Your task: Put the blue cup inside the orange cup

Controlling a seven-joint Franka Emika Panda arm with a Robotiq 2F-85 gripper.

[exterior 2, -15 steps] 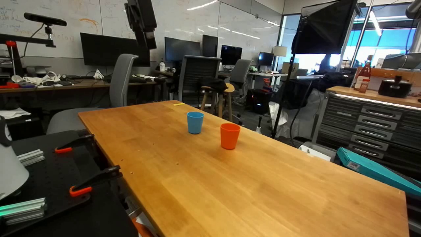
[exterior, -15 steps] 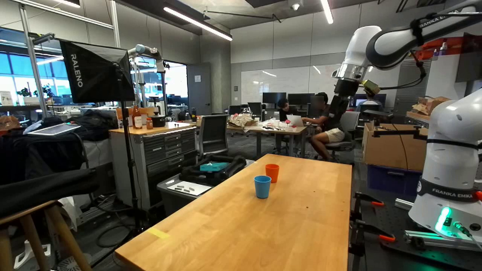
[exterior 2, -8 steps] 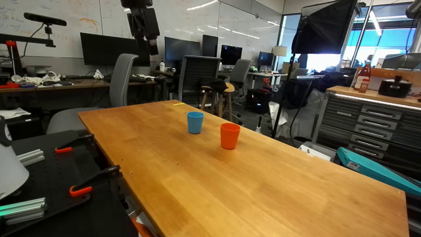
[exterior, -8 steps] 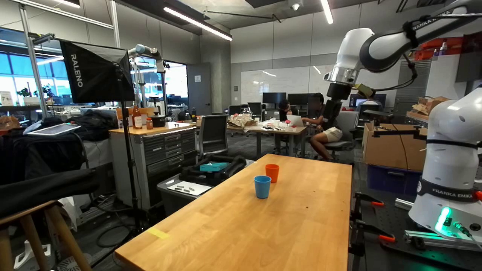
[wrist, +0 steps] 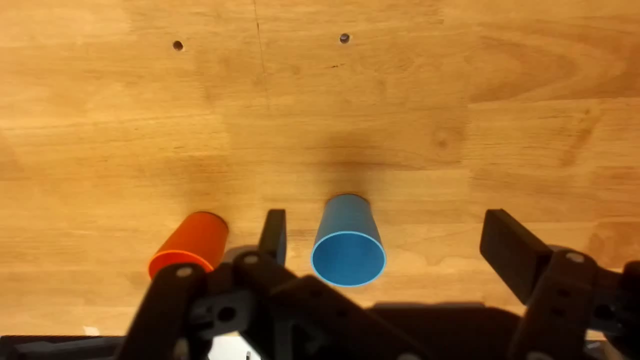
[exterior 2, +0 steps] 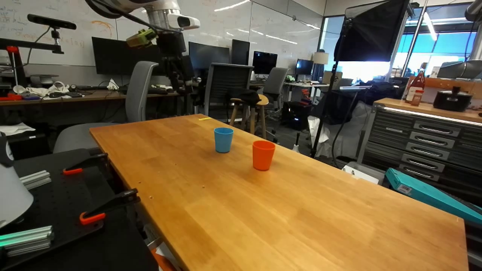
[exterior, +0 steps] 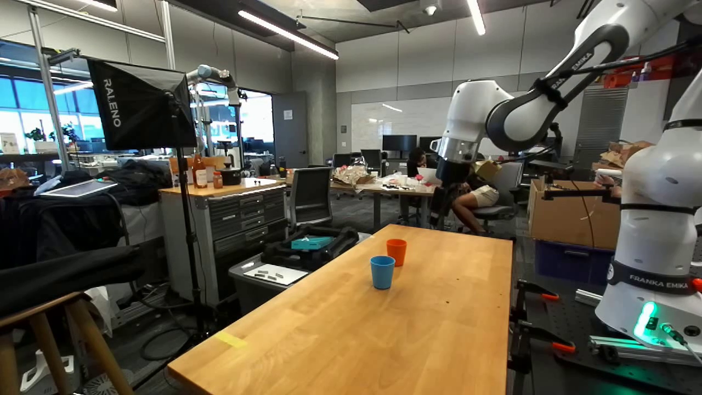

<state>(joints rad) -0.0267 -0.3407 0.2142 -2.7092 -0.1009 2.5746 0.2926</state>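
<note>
The blue cup [exterior: 382,272] stands upright on the wooden table; it also shows in an exterior view [exterior 2: 223,140] and in the wrist view [wrist: 347,220]. The orange cup [exterior: 396,252] stands upright close by, apart from it; it shows too in an exterior view [exterior 2: 263,156]. In the wrist view the orange cup [wrist: 197,240] is partly hidden behind a gripper finger. My gripper [wrist: 387,235] is open and empty, with the blue cup seen between its fingers, nearer the left one. In both exterior views the gripper [exterior: 440,207] [exterior 2: 181,81] hangs well above the tabletop.
The wooden table [exterior: 428,340] has a yellow tape strip [exterior: 231,339] near one end. Clamps [exterior 2: 92,218] hold at the robot-side edge. A grey bin [exterior: 263,274] and a black softbox lamp [exterior: 141,104] stand beyond the opposite edge.
The arm has come down and reached out over the table, bringing the gripper lower and nearer the cups. Both cups stay in place.
</note>
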